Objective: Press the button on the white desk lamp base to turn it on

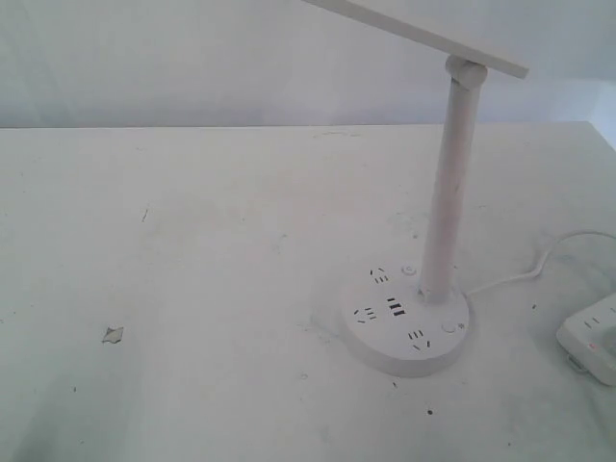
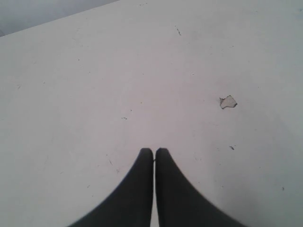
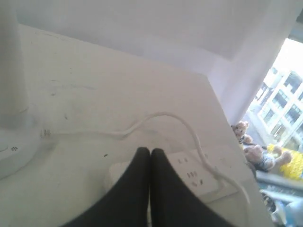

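The white desk lamp base (image 1: 406,322) is a thick round disc with dark sockets on top, standing right of centre on the white table; its pole (image 1: 446,197) rises to a flat lamp head (image 1: 423,34). A small round button (image 1: 449,328) shows on the base's right side. Neither gripper appears in the exterior view. In the left wrist view my left gripper (image 2: 154,151) is shut over bare tabletop. My right gripper (image 3: 150,151) is shut above the power strip, with an edge of the lamp base (image 3: 14,151) off to one side.
A white rectangular power strip (image 1: 592,339) lies at the right table edge, also seen as the power strip (image 3: 199,175) under my right gripper. The lamp's white cord (image 1: 525,272) runs to it. A chipped spot (image 1: 113,334) marks the table at left.
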Robot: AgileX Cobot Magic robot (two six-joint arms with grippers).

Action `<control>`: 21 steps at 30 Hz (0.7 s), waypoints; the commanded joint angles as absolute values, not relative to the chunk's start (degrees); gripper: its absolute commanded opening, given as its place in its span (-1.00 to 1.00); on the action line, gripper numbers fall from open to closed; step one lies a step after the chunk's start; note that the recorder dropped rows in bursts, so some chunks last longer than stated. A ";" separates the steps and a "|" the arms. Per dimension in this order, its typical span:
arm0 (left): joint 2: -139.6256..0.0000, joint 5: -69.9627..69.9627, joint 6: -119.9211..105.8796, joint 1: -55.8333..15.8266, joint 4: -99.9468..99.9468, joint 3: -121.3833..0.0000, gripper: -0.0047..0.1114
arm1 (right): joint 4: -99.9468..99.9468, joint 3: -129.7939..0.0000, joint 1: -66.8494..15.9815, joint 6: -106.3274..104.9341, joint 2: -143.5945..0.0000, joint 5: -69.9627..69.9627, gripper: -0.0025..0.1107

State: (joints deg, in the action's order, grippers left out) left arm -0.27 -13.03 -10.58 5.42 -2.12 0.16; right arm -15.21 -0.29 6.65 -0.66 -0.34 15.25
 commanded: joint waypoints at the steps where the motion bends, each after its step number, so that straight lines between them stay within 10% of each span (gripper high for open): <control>1: 0.00 -12.93 -10.55 5.56 -2.41 0.00 -0.90 | -16.61 0.00 6.36 -4.88 0.00 3.19 -0.96; 15: 0.00 -12.93 -10.55 5.56 -2.41 0.00 -0.90 | -7.79 0.00 6.36 34.90 0.00 -36.21 -0.96; 21: 0.00 -12.93 -10.55 5.56 -2.41 0.00 -0.90 | -57.68 -7.82 6.36 63.01 -10.69 -37.68 -0.96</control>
State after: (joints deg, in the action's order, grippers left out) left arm -0.27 -13.03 -10.58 5.42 -2.12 0.16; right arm -42.85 -5.03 6.65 54.41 -6.00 -35.96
